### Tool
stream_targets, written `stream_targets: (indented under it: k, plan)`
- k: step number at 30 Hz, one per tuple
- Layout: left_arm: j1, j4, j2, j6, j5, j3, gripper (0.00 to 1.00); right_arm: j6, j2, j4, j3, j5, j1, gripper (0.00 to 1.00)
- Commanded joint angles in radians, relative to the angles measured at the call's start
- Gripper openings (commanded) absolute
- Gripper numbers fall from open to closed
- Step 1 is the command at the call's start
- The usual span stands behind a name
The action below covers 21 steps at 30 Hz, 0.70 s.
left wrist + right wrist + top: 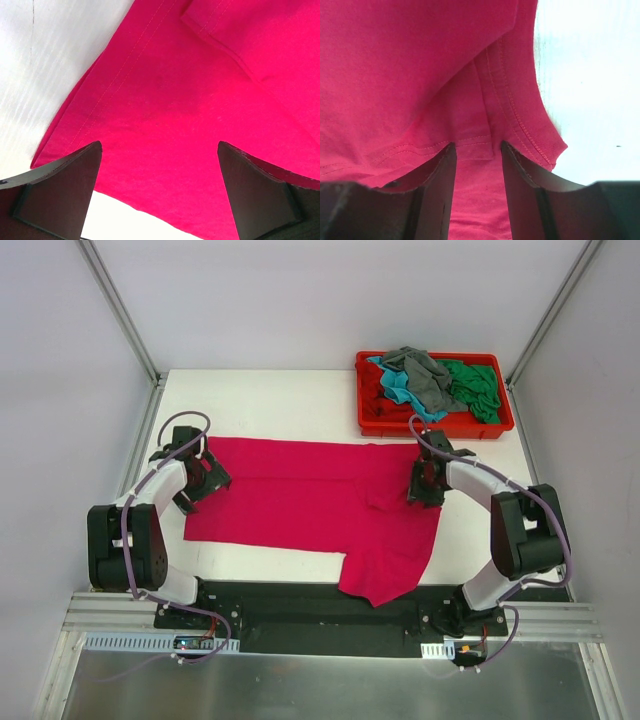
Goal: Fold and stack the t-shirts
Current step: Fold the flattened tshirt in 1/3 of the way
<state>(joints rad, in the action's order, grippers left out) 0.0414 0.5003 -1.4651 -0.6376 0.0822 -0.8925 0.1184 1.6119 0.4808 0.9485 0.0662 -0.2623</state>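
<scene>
The magenta-pink t-shirt lies spread across the middle of the white desk. One part trails toward 5 o'clock and reaches the desk's dark near edge.

The left gripper sits at the shirt's 9 o'clock edge. In the left wrist view the gripper is spread wide above the hemmed cloth and holds nothing.

The right gripper is at the shirt's 3 o'clock edge. In the right wrist view the gripper is narrowed to a slim gap with a stitched band of the cloth in it. I cannot tell whether it pinches the cloth or only straddles it.

At 1 o'clock on the desk a red tray holds a heap of crumpled shirts: grey t-shirt, teal t-shirt, green t-shirt and dark red t-shirt.
</scene>
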Motion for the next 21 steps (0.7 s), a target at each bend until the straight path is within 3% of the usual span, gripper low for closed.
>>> stream_targets:
  k: [1,14,19,21]
  plan:
    - [0.012,-0.008,0.002,0.018,0.016,0.009,0.99,0.017,0.009,-0.018,0.047,0.006,0.003,0.41]
    - [0.011,-0.008,0.0,0.019,0.018,0.015,0.99,0.029,0.01,-0.013,0.029,0.006,0.003,0.25]
    - [0.009,-0.008,-0.001,0.019,0.018,0.015,0.99,0.014,-0.009,-0.01,0.027,0.008,0.003,0.04]
    - [0.012,-0.009,0.0,0.021,0.019,0.017,0.99,0.012,-0.01,-0.007,0.03,0.0,0.003,0.01]
